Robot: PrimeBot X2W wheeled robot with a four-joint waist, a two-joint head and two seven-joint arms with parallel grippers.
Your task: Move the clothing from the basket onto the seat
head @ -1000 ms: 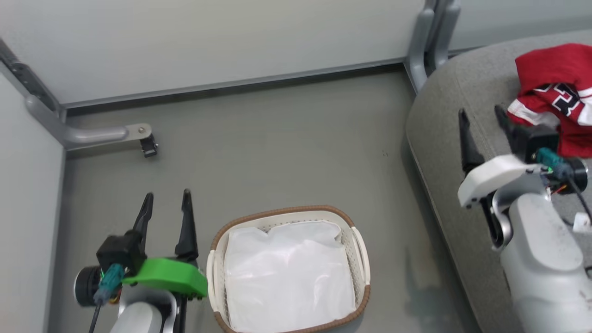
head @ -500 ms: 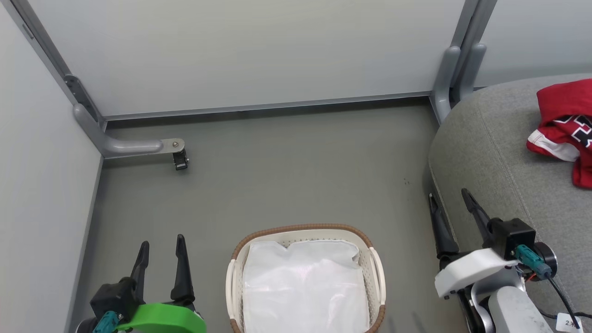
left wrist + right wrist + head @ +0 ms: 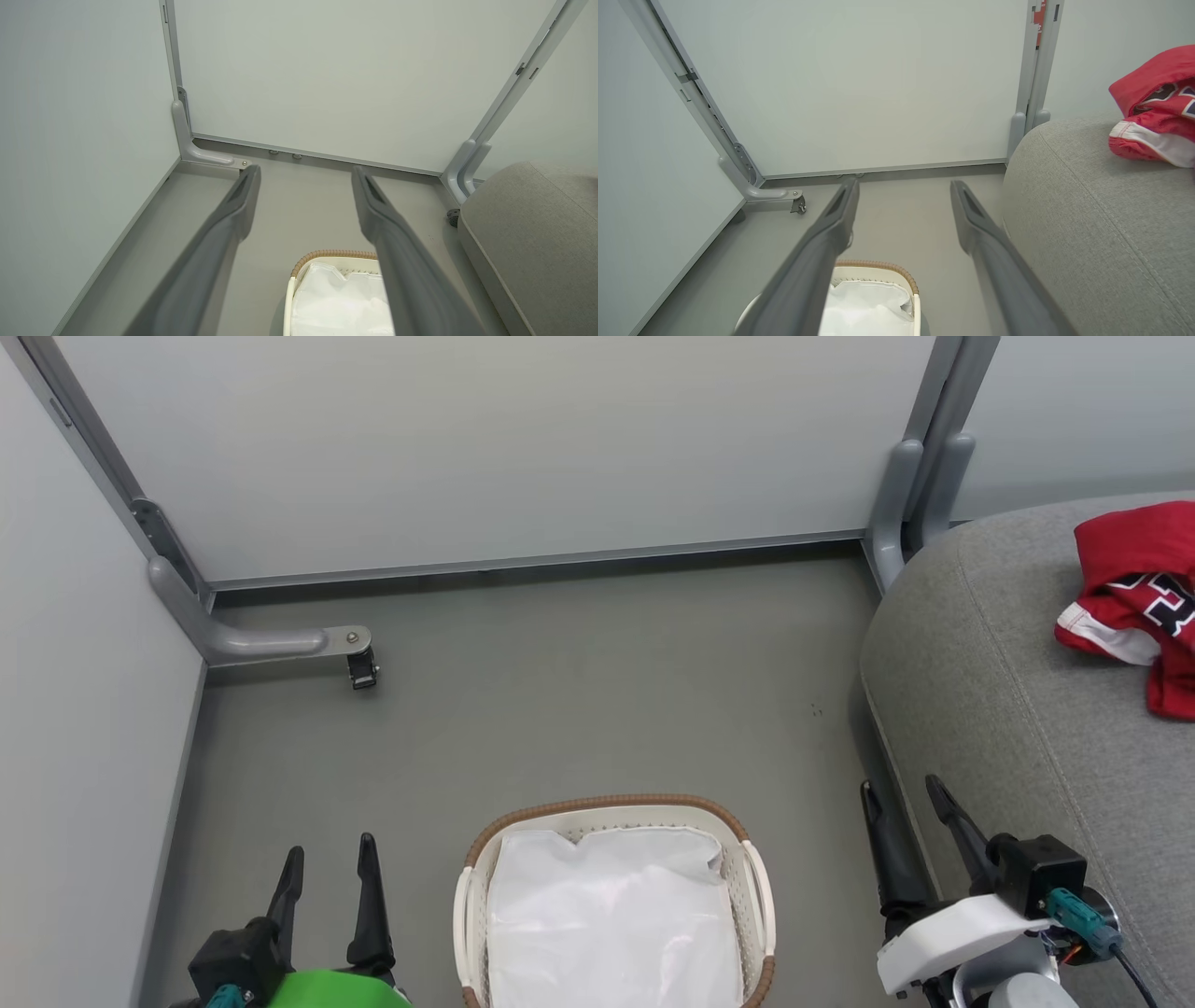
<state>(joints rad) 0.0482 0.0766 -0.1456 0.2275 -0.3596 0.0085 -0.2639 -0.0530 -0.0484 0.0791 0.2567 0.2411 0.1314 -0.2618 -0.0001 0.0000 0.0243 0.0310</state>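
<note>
Grey-green floor runs back to pale wall panels framed by grey metal posts. A bent metal foot with a small black caster sits in the far left corner, ahead of the left pincer.

The left pincer hangs low over the floor, its two dark fingers apart with nothing between them and the tips pointing toward the far wall. Just to its right stands the basket, oval, cream and perforated, with a brown woven-look rim. A white cloth liner covers its inside.

The right pincer is on the basket's other side, so the basket lies to its left. Its fingers are also spread and hold nothing. It is close beside the rounded edge of the seat, a large grey woven-fabric cushion with a stitched seam that spreads away to the pincer's right.

The clothing lies on top of the seat, ahead and to the right of the right pincer and well apart from it. It is a crumpled heap of bright red fabric with a white band and black-and-white lettering.

From the right wrist, the heap rests on the cushion beyond the right finger, and the basket's rim shows low by the left finger. From the left wrist, the basket's far rim and liner show low between the fingers.
</note>
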